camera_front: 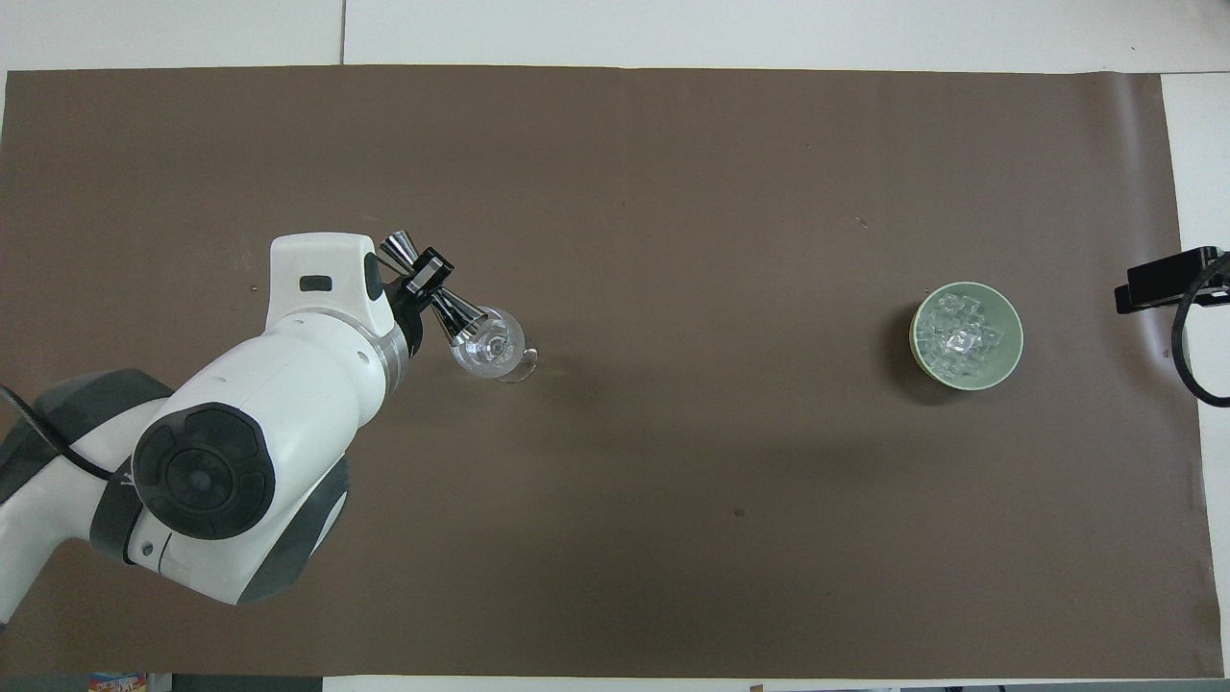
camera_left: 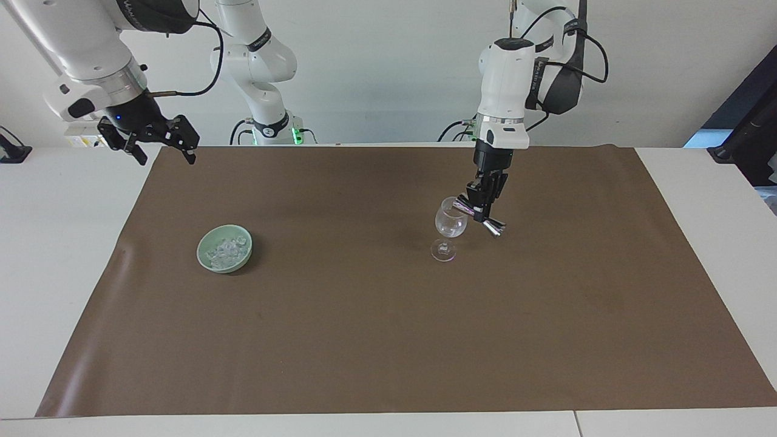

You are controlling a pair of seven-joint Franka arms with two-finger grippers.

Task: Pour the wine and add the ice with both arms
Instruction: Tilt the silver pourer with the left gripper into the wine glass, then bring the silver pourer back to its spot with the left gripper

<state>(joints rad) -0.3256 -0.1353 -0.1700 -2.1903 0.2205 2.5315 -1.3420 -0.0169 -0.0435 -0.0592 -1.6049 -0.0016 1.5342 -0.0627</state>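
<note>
A clear stemmed glass [camera_left: 451, 223] [camera_front: 490, 344] stands on the brown mat toward the left arm's end. My left gripper [camera_left: 484, 209] [camera_front: 428, 282] is shut on the waist of a silver double-cone jigger [camera_left: 493, 226] [camera_front: 459, 321]. The jigger is tilted, with its upper mouth at the glass's rim. Any wine is hidden from me. The ice [camera_left: 226, 250] [camera_front: 961, 336] lies as small clear chunks in a pale green bowl [camera_left: 224, 268] [camera_front: 916, 338] toward the right arm's end. My right gripper [camera_left: 161, 145] [camera_front: 1168, 279] waits open in the air over the mat's edge there, holding nothing.
The brown mat [camera_left: 388, 340] [camera_front: 673, 192] covers most of the white table [camera_left: 54, 243]. The robots' bases and black cables [camera_left: 273, 130] stand along the table's edge nearest the robots. A dark stand [camera_left: 746, 145] sits off the table past the left arm's end.
</note>
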